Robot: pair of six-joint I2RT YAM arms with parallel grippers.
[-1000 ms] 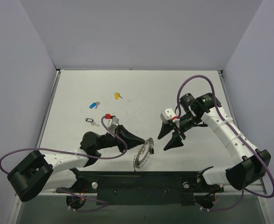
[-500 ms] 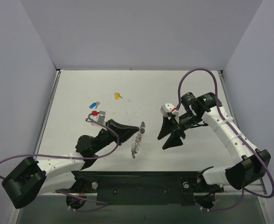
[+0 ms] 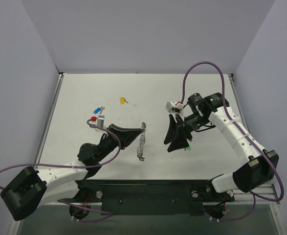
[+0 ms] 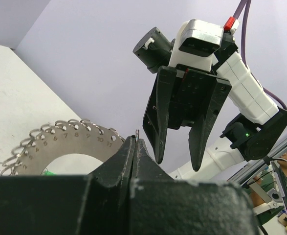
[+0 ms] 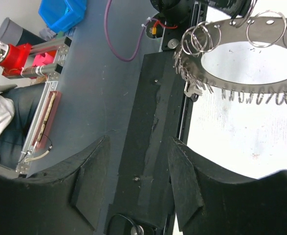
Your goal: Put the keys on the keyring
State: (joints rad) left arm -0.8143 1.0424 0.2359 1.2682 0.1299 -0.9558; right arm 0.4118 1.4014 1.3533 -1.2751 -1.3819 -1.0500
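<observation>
My left gripper is shut on the rim of the keyring, a flat grey hoop edged with wire loops, and holds it upright and edge-on above the table. In the left wrist view the ring shows left of the shut jaws. My right gripper is open and empty, just right of the ring and facing it. The ring also shows in the right wrist view, beyond the open right gripper. A green-headed key lies by the right gripper. The black-headed key is hidden.
A blue-headed key and a yellow-headed key lie on the white table at the back left. Purple cables loop off both arms. The black base rail runs along the near edge.
My left gripper has lifted the keyring, turned it upright and carried it back towards the table's middle. My right gripper has turned almost in place, uncovering the green-headed key.
</observation>
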